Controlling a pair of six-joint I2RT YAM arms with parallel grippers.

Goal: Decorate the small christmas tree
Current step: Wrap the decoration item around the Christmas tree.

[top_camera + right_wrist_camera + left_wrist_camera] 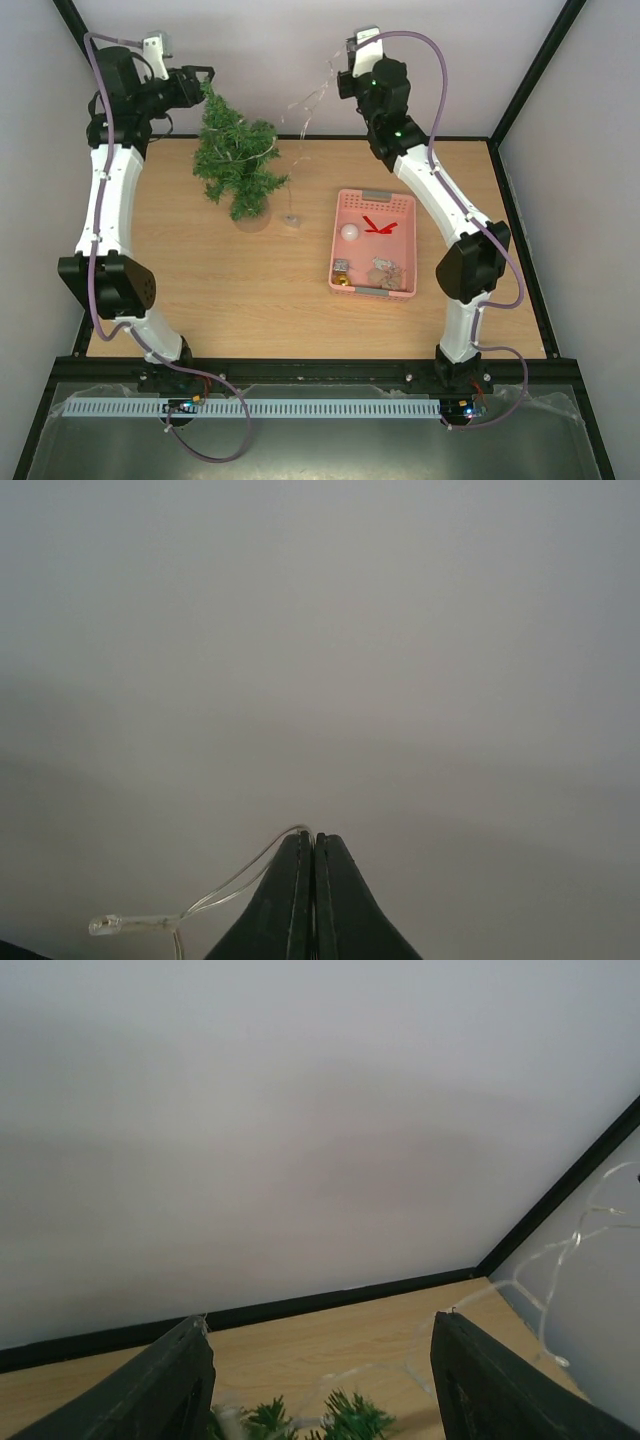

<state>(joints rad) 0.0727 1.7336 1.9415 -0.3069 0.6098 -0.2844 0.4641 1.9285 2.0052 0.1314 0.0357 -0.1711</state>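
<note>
Pinching the clear light string (235, 885) btwn tightly closed fingers, the R gripper (313, 835) hangs high over the table's (200, 280) rear. String runs down to the small christmas tree (238, 160), upright on the table's left-rear part, w/ strands draped over its branches. L gripper (320, 1318) sits at the treetop, fingers spread, its sprigs and light string btwn them. Pink basket (340, 240) lies right of the tree, apart.
</note>
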